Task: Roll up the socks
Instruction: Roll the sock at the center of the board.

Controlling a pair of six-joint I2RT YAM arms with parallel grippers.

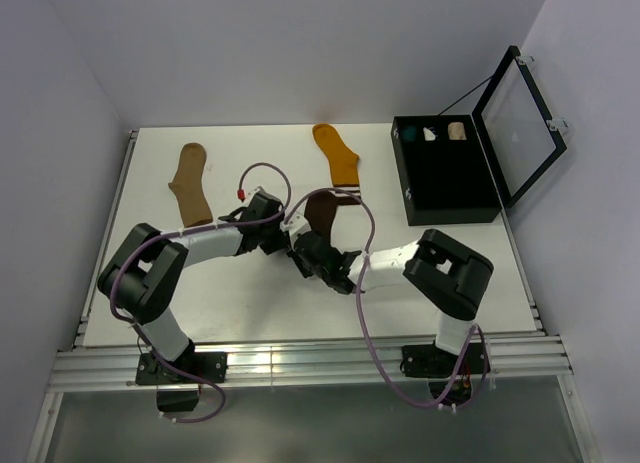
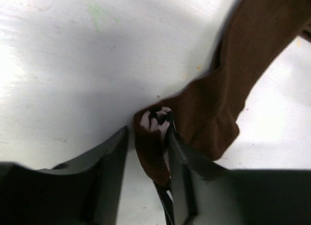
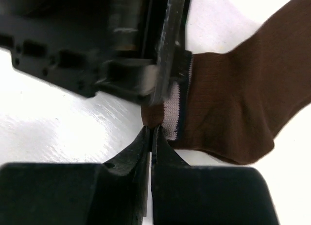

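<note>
Starting the roll, the right gripper (image 3: 151, 132) is clenching the dark brown sock (image 3: 233, 108) by its cuff; the left gripper (image 2: 147, 132), released, is straddling it and probably must regrip next.

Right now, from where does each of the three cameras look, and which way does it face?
Top: high behind the arm bases, facing down and forward over the table; shows left arm, right arm, tan sock, orange sock, black box.
Left wrist: on the left arm, looking down past the left gripper at the brown sock.
Right wrist: on the right arm, looking past the closed right gripper at the striped cuff; left gripper above.
Shared: both wrist views show the brown sock's cuff.
</note>
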